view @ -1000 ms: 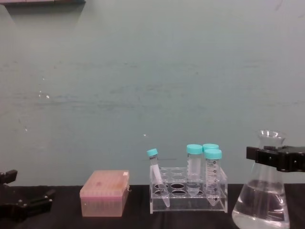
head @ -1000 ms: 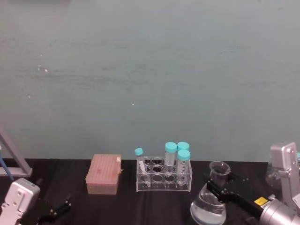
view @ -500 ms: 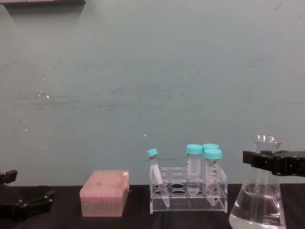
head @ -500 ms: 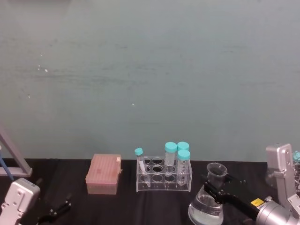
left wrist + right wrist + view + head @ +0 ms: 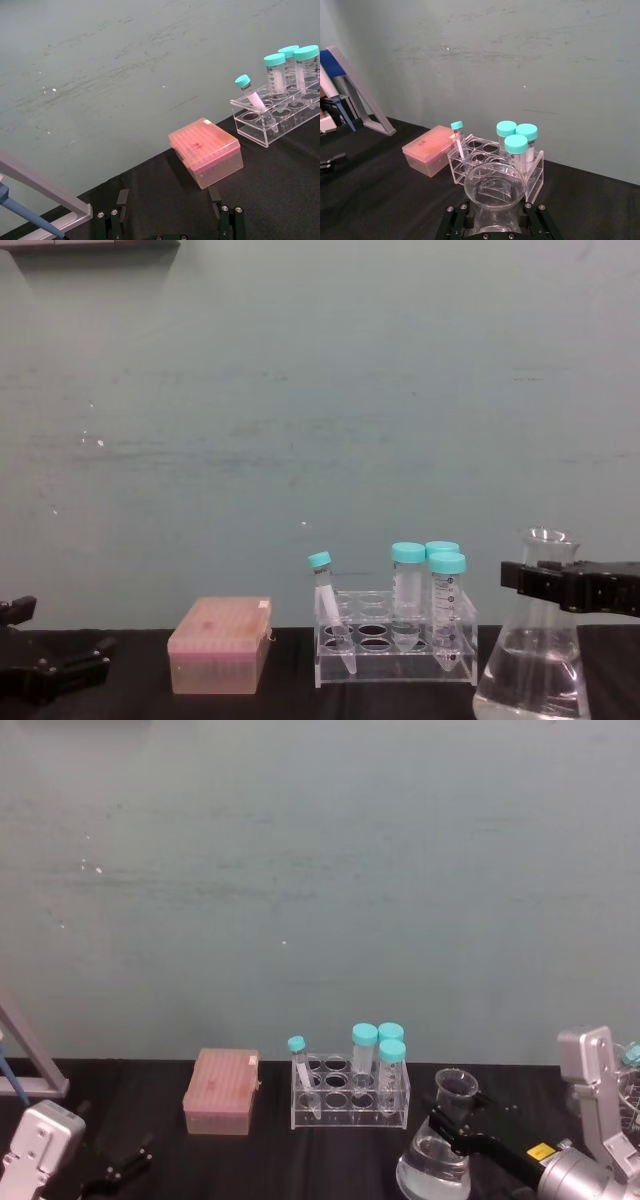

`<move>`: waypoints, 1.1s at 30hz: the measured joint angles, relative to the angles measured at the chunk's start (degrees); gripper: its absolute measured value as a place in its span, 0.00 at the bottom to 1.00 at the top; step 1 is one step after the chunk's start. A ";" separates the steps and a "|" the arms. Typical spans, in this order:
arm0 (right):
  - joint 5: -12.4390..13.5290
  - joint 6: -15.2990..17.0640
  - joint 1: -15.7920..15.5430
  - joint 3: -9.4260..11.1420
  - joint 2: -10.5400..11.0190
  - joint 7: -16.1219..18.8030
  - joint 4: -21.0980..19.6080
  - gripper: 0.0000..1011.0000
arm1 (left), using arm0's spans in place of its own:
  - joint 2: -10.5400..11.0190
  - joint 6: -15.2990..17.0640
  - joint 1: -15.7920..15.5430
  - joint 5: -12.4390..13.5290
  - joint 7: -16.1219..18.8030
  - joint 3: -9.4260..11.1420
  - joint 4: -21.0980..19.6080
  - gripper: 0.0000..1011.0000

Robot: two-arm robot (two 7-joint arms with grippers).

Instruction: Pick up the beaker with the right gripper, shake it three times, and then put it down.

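1. Right hand (image 5: 548,582), black with blocky flat jaws, is clamped on the neck of the clear glass conical beaker (image 5: 530,670), just under the flared rim; arm enters from the right edge in the chest view.
2. Beaker (image 5: 433,1157) upright at the worktop's front right, wide base down low; cannot tell if the base touches the black worktop (image 5: 270,1155). Right wrist view looks at a slant down into its open mouth (image 5: 495,186).
3. Contents: clear liquid fills the lower part of the cone; neck is empty.
4. Room: bare worktop in front of and to the left of the beaker; plain teal wall (image 5: 300,390) behind, nothing overhead.
5. Nearest neighbour: clear plastic tube rack (image 5: 395,650), just beside the beaker on its left, slightly farther back. It holds three upright teal-capped tubes (image 5: 407,600) at the beaker's end and one thin teal-capped tube (image 5: 326,605) leaning at the far end; other wells are open.
6. Pink translucent lidded box (image 5: 220,645) sits left of the rack, apart from it.
7. Left hand (image 5: 50,670), thin angled fingers spread apart, gripping nothing, parked low at the front left.
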 joint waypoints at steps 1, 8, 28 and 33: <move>0.00 0.02 0.01 -0.02 -0.03 -0.02 0.06 0.45 | 0.00 0.00 0.00 0.00 0.00 0.00 0.00 0.99; -0.02 0.28 0.23 -0.19 -0.30 -0.28 0.75 0.45 | 0.00 0.00 0.00 0.00 0.00 0.00 0.00 0.99; 0.02 0.43 0.99 -0.70 -0.99 -0.20 2.46 0.45 | 0.00 0.00 0.00 0.00 0.00 0.00 0.00 0.99; 0.01 0.46 1.18 -0.89 -1.11 -0.01 2.68 0.45 | 0.00 0.00 0.00 0.00 0.00 0.00 0.00 0.99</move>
